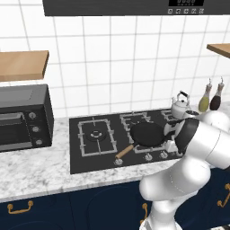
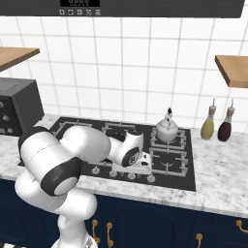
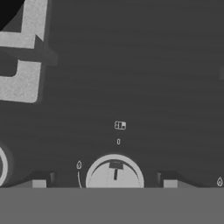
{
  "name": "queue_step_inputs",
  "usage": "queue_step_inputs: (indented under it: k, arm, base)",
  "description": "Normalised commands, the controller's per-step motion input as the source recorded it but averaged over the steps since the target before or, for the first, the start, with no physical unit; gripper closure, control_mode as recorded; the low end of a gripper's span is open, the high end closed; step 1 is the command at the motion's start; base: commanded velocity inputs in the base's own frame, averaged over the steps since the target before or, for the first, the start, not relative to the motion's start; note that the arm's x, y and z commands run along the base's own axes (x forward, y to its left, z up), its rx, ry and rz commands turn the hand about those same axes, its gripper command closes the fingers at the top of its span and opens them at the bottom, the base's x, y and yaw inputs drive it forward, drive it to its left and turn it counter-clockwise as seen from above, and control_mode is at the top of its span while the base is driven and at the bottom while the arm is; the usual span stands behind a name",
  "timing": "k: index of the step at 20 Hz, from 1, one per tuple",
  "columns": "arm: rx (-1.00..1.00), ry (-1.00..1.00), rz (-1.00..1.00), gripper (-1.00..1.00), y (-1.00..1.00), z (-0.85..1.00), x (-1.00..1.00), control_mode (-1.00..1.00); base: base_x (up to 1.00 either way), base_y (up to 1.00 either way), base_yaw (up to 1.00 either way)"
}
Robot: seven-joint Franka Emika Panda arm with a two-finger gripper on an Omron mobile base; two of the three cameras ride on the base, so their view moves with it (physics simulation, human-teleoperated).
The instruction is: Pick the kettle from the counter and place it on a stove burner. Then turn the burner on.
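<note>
Black stove (image 2: 193, 167), small silver-white kettle (image 2: 166, 129), thin dark handle, seemingly upright

My gripper (image 3: 105, 181) has its two dark fingertips set apart either side of a round silver burner knob (image 3: 114, 174), with bare black glass stovetop (image 3: 131, 78) open ahead. A black frying pan with wooden handle (image 1: 144, 134) blocks the middle grates. The small silver kettle (image 2: 166, 129) occupies the rear right grate; two pale-topped bottles (image 2: 216, 124) crowd the speckled marble counter (image 2: 220, 164) beyond.
</note>
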Motion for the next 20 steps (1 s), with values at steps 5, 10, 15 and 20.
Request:
queue_step_inputs:
  k: [5, 10, 15, 20]
  arm:
    - [0.0, 0.0, 0.0, -1.0, 0.0, -0.02, -0.03, -1.0]
    - [0.0, 0.0, 0.0, -1.0, 0.0, 0.0, -0.01, -1.0]
    - [0.0, -0.01, 0.0, -1.0, 0.0, 0.0, -0.09, -1.0]
    - [0.0, -0.04, -0.01, -1.0, 0.05, 0.0, -0.07, -1.0]
  base:
    - [0.0, 0.0, 0.0]
    - [0.0, 0.0, 0.0]
    - [0.0, 0.0, 0.0]
    - [0.0, 0.0, 0.0]
